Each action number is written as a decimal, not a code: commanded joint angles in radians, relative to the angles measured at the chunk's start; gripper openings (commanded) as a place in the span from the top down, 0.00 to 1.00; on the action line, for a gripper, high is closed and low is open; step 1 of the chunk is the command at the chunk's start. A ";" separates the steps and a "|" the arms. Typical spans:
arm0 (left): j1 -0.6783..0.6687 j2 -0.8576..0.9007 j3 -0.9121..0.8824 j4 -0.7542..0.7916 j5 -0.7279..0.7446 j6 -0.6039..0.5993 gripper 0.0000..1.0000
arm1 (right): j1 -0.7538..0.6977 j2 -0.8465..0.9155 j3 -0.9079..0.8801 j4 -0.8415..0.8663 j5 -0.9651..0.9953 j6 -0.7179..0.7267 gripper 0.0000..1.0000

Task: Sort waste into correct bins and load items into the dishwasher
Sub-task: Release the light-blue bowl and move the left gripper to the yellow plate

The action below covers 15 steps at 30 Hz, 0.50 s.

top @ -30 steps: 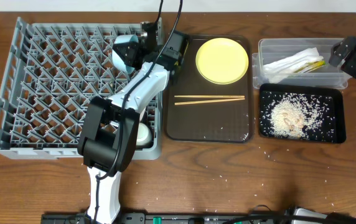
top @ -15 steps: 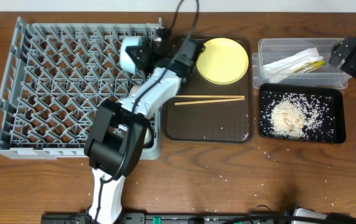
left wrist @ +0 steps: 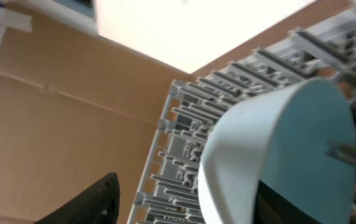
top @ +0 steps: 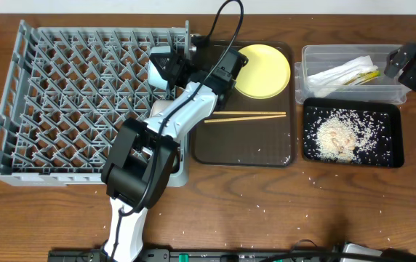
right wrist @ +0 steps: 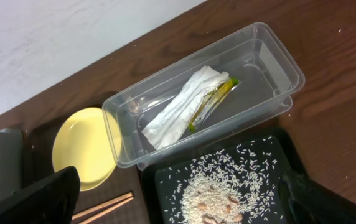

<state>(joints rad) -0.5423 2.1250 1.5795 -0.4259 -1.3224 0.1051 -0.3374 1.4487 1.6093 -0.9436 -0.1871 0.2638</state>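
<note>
A light blue bowl (top: 158,70) stands on its side among the pegs at the right rear of the grey dishwasher rack (top: 62,94). My left gripper (top: 177,69) is at the bowl, open. In the left wrist view the bowl (left wrist: 290,137) fills the right side; one finger (left wrist: 91,202) stands well off its rim, the other sits inside it. The yellow plate (top: 260,69) and chopsticks (top: 244,115) lie on the brown tray (top: 244,149). My right gripper (right wrist: 184,205) hangs open at the far right end of the clear tub. Napkins (right wrist: 181,109) and a yellow-green packet (right wrist: 214,101) lie in the clear tub (right wrist: 271,59).
The brown tray sits between the rack and the two bins. The clear tub (top: 390,91) is behind the black tray at the right. My right gripper (top: 399,64) hovers at the tub's far right end. Stray rice grains dot the black tray.
My left arm has carried the blue bowl to the right along the rack's rear and its jaws have come apart off the bowl. The right arm has stayed still.
</note>
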 commanded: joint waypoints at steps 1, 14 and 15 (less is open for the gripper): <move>-0.022 0.015 -0.007 -0.012 0.129 -0.005 0.36 | -0.003 -0.002 0.013 0.000 -0.004 0.013 0.01; -0.047 -0.101 0.053 -0.037 0.457 -0.032 0.21 | -0.003 -0.002 0.013 0.000 -0.004 0.013 0.01; -0.047 -0.135 0.055 -0.045 0.514 -0.053 0.20 | -0.003 -0.002 0.013 0.000 -0.004 0.013 0.01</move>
<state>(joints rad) -0.5957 2.0968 1.5826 -0.4625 -0.9550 0.0994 -0.3374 1.4487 1.6093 -0.9436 -0.1871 0.2638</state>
